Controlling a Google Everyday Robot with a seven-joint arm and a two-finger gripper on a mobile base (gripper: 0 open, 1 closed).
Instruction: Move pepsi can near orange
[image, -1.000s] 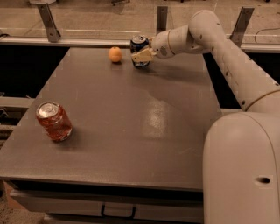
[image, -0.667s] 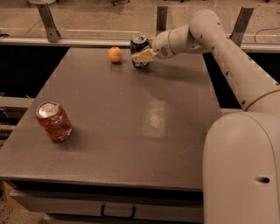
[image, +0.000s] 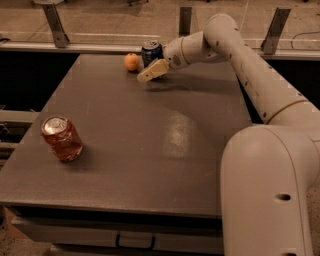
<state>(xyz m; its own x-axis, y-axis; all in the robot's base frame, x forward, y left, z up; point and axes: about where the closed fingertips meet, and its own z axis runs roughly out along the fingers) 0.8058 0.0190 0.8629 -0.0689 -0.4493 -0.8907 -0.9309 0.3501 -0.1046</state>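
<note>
The dark blue pepsi can (image: 151, 51) stands upright at the far edge of the table, just right of the small round orange (image: 131, 61), with a narrow gap between them. My gripper (image: 150, 65) reaches in from the right and is open at the can's lower part. Its near tan finger (image: 153, 70) lies across the front of the can, and the far finger is hidden behind it.
A red-orange drink can (image: 62, 138) stands tilted at the near left of the grey table (image: 150, 150). A rail with metal posts (image: 54, 22) runs behind the table's far edge. My arm spans the right side of the table.
My gripper has moved left with the pepsi can, bringing it closer to the orange. The orange and the red-orange can have not moved.
</note>
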